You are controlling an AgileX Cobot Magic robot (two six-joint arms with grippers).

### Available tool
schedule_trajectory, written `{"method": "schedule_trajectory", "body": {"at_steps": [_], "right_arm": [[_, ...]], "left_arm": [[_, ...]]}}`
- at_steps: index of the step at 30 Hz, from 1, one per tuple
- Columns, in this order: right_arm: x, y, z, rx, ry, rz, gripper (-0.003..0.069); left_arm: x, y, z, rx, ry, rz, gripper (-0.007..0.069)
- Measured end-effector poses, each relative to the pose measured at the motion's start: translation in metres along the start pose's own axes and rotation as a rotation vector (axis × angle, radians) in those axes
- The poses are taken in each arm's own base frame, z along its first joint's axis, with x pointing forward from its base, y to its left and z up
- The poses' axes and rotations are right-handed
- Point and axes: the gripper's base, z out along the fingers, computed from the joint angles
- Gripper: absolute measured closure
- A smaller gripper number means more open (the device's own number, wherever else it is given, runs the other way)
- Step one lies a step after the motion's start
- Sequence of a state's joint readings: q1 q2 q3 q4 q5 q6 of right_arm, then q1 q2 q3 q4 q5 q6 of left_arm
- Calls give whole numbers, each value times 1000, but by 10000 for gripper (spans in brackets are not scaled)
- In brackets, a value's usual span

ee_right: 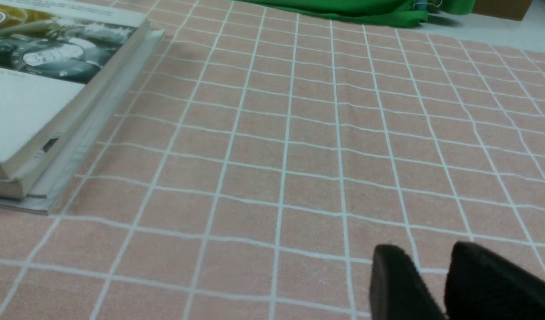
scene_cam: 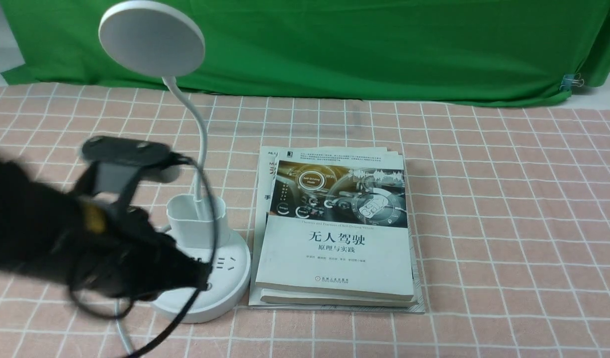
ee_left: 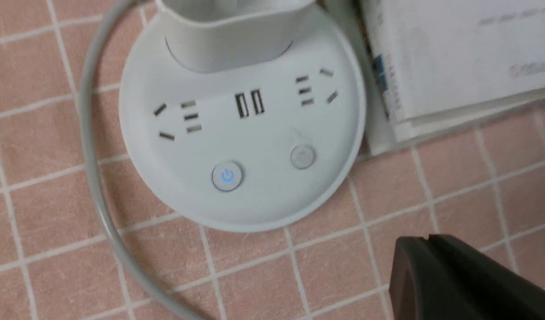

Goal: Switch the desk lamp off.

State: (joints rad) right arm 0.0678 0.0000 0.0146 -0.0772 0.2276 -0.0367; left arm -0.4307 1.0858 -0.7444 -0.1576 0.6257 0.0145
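The desk lamp stands left of centre in the front view, with its white disc head (scene_cam: 151, 38) up on a thin bent neck (scene_cam: 198, 144), a cup holder (scene_cam: 195, 215) and a round base (scene_cam: 225, 288). In the left wrist view the base (ee_left: 254, 133) shows sockets, a power button (ee_left: 227, 176) glowing blue and a plain grey button (ee_left: 303, 156). My left gripper (scene_cam: 201, 279) is motion-blurred at the base's front; its shut, empty tips (ee_left: 425, 240) hang over the cloth just off the rim. My right gripper (ee_right: 425, 255) is open and empty above bare cloth.
A stack of books (scene_cam: 334, 233) lies tight against the base's right side. The lamp's grey cable (ee_left: 94, 160) curves round the base's left and runs to the table's front. A pink checked cloth (scene_cam: 508, 223) covers the table; a green backdrop (scene_cam: 384, 44) hangs behind.
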Motion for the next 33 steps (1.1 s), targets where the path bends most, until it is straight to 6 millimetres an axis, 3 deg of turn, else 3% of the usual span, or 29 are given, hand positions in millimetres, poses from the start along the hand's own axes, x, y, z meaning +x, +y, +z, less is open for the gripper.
{"method": "schedule_trajectory", "body": {"at_steps": [2, 4, 8, 14, 25, 33], "right_arm": [[0, 0, 0, 0, 0, 0, 419], [0, 0, 0, 0, 0, 0, 419], [0, 0, 0, 0, 0, 0, 419], [0, 0, 0, 0, 0, 0, 419], [0, 0, 0, 0, 0, 0, 419], [0, 0, 0, 0, 0, 0, 419]], "left_arm": [[11, 1, -8, 10, -80, -14, 620], [34, 3, -30, 24, -287, -27, 620], [67, 7, -45, 28, -454, -25, 620], [104, 11, -48, 32, -542, -6, 620], [119, 14, -40, 15, -518, 20, 620], [145, 37, -45, -222, -745, -64, 620]]}}
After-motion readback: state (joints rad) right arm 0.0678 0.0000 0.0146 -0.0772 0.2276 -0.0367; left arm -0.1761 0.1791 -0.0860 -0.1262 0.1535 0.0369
